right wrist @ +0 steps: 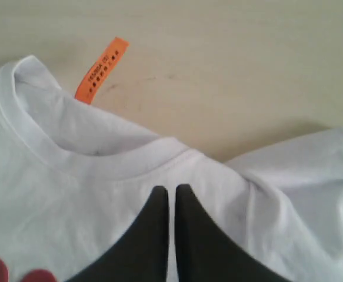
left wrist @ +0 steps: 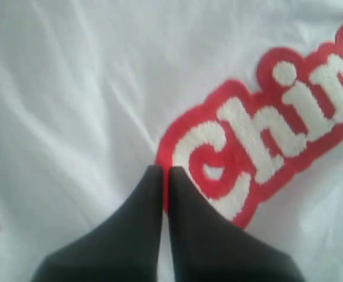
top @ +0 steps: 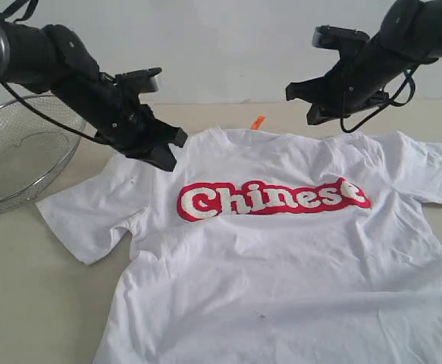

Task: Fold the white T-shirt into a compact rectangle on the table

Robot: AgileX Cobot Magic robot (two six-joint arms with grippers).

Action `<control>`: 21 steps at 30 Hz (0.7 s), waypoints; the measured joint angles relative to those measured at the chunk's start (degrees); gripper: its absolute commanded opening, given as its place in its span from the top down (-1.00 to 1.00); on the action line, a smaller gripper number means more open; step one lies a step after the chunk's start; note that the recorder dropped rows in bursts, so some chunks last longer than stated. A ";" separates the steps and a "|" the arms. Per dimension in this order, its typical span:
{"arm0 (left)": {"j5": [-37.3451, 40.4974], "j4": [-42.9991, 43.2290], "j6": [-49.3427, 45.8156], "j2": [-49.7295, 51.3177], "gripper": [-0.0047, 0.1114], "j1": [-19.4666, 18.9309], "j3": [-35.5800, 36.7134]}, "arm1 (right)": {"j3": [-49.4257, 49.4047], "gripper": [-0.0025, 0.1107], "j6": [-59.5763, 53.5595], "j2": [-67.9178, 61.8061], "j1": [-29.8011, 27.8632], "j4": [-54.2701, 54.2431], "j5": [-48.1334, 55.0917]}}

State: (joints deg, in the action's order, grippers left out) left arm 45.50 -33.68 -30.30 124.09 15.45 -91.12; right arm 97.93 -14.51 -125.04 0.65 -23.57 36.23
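The white T-shirt [top: 281, 258] lies flat and face up on the beige table [top: 31, 303], its red lettering [top: 274, 199] across the chest and its orange neck tag [top: 258, 122] poking out behind the collar. My left gripper [top: 164, 152] hovers over the shirt's left shoulder, shut and holding nothing; in the left wrist view its tips [left wrist: 160, 170] sit just above the first letter [left wrist: 218, 158]. My right gripper [top: 311, 114] hangs above the right shoulder near the collar [right wrist: 100, 161], shut and empty, with the tag [right wrist: 100, 70] beyond it.
A wire mesh basket [top: 16, 155] stands at the table's left edge, close behind the left arm. A pale wall runs behind the table. The shirt's lower hem runs out of the exterior view.
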 measured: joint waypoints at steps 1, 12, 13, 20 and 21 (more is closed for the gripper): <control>0.47 0.00 0.26 0.94 0.84 -0.06 -1.59 | 0.96 0.96 0.12 -0.84 0.00 0.00 0.02; 3.40 0.00 1.24 11.24 0.84 -0.19 -11.70 | 3.07 0.96 0.72 -8.01 0.00 0.00 -0.43; 3.40 0.00 1.24 11.37 0.84 -0.19 -11.83 | 3.07 0.96 0.72 -8.27 0.00 0.00 -0.43; 3.52 0.00 1.24 11.81 0.84 -0.19 -12.10 | 3.32 0.96 0.72 -8.70 0.00 0.00 2.68; 3.52 0.00 1.24 11.81 0.84 -0.19 -12.33 | 3.32 0.96 0.72 -8.70 0.00 0.00 3.64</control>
State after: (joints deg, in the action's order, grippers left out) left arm 49.02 -33.68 -29.07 135.91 15.26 -103.45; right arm 101.25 -13.79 -133.74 0.65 -23.57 39.86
